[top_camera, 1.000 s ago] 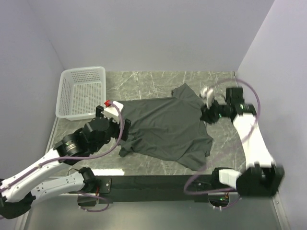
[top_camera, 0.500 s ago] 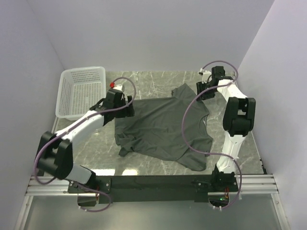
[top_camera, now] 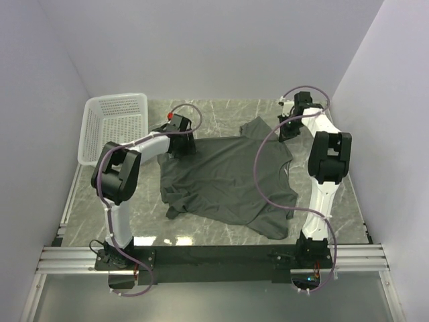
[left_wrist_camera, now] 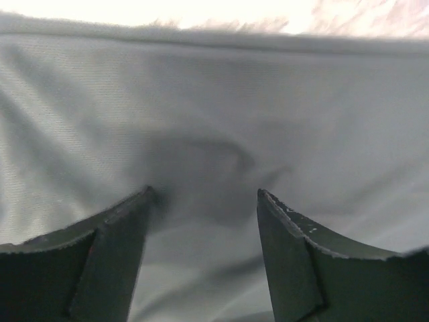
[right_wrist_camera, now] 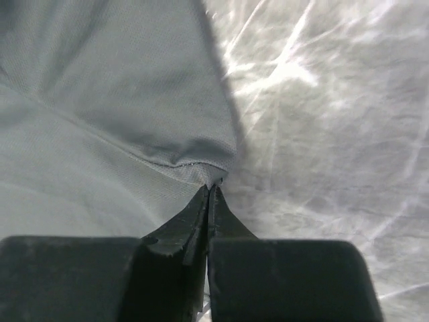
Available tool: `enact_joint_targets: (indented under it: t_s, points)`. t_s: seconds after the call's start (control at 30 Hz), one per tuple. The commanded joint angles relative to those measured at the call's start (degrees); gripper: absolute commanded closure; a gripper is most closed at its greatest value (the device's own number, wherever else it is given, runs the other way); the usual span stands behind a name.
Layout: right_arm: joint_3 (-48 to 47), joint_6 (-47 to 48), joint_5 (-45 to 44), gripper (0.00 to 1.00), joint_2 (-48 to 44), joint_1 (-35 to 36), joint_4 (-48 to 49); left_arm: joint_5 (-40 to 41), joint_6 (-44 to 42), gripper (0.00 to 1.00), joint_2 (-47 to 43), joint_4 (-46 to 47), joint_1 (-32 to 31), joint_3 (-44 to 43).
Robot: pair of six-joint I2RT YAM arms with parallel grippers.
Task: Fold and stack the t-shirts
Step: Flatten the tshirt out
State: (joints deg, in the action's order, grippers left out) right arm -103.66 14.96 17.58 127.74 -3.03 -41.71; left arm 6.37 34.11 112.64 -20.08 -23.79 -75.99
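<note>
Top external view: both arms have reached the far edge of the dark charcoal-grey fabric t-shirt [top_camera: 228, 178]. The right gripper [right_wrist_camera: 210, 191] now pinches it with jaws together, and the left gripper [left_wrist_camera: 204, 198] is still spread, so folding looks ready to begin.

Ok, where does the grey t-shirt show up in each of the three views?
Top external: t-shirt spread mid-table, between the arms.
Left wrist: t-shirt fills nearly the frame, under the open left gripper.
Right wrist: t-shirt at upper left, its corner at the shut right gripper.
Shared landmark: the marble table, a thin bright strip along the top, the right side.
</note>
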Motion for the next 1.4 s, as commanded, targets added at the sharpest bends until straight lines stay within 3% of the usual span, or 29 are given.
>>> enact_joint_targets:
  t_s: [0.0,0.2,0.37,0.43,0.53,0.67,0.8,1.0,1.37]
  points:
    - [-4.53,-1.86,-0.44,1.00,-0.21,-2.33,1.72,-1.01,2.19,0.30,1.61,-0.23,0.32,-3.99]
    - [-10.84,-5.91,-2.82,1.00,0.66,-5.58,6.64,-1.36,1.58,0.30,8.81,-1.54,1.11,-15.14]
    - [-20.43,-5.04,-3.17,1.00,6.36,-6.11,2.09,-3.38,0.26,0.31,17.52,-5.50,1.73,-29.12]
    - [-22.47,-4.15,-2.47,0.92,7.25,-6.20,0.94,-4.00,-0.88,0.33,17.36,-5.33,1.91,-30.97]
    - [-19.40,-2.05,-1.24,0.64,4.99,-6.73,2.16,-4.35,-4.21,0.31,12.28,-0.24,2.08,-27.40]
    - [-16.14,0.06,2.09,0.50,2.26,-7.96,4.97,-4.52,-5.10,0.28,6.72,5.31,4.10,-20.88]
    - [-17.98,0.42,5.70,0.48,2.33,-8.58,4.36,-4.96,-3.44,0.23,8.12,2.77,6.47,-20.78]
    - [-17.98,-1.51,9.22,0.48,2.86,-8.57,4.98,-2.15,0.78,0.28,12.34,-0.49,7.09,-22.54]
    - [-17.63,-1.95,9.57,0.47,3.56,-8.57,5.24,-2.33,2.63,0.49,22.88,-6.82,8.15,-33.44]
